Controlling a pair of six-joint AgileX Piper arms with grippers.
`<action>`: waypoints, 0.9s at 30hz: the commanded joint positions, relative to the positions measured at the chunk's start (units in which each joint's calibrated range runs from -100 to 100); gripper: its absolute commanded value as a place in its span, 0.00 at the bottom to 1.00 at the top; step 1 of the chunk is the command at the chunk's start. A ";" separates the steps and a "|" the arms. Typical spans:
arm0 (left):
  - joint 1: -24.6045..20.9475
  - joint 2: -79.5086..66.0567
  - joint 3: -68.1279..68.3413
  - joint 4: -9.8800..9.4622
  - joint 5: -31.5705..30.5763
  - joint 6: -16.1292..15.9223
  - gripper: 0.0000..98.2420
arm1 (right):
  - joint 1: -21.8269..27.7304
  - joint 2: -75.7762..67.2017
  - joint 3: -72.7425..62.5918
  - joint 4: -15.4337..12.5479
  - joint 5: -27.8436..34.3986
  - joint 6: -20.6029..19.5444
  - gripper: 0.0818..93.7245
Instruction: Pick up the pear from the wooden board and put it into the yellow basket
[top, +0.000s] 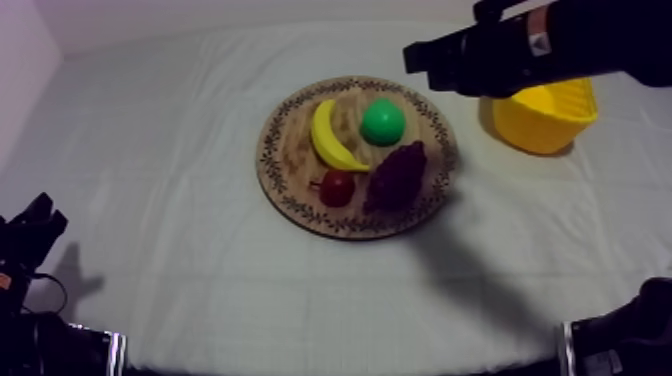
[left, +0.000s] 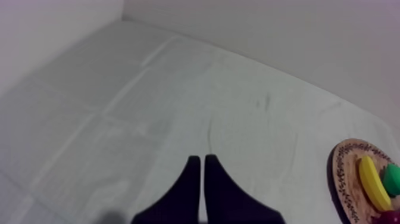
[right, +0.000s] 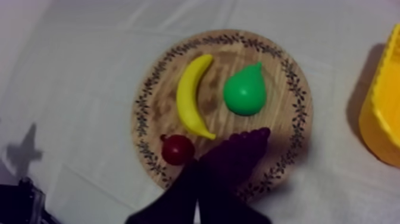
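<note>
Pear (right: 244, 92) sits untouched on the board (right: 140, 113); I judge I'm on the approach.
My right fingers (right: 178, 205) lie pressed together, holding nothing, up above the board with the grapes (right: 238, 152) just past their tips and the pear beyond those, beside the banana (right: 190, 98). My left fingers (left: 187, 184) are likewise closed and empty over bare bench (left: 149, 107), well clear. Next, I reckon, I must spread the right fingers, carry them over the pear and come down on it, then swing to the basket (right: 387, 113) near the board.

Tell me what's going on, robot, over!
Left gripper shut, off at the side. Right gripper shut, above the board. Pear on board, untouched. Grapes close beside it.
</note>
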 joint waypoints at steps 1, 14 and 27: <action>-0.03 -0.04 0.00 0.00 0.02 -0.02 0.00 | 0.65 3.59 -0.18 -0.83 -1.35 0.76 0.01; -0.03 -0.04 0.00 0.00 0.02 0.00 0.00 | 1.18 8.81 0.10 0.81 -4.68 0.24 0.56; -0.03 -0.04 0.00 0.00 0.02 0.00 0.00 | 1.72 10.90 0.11 -0.70 -7.56 3.44 0.92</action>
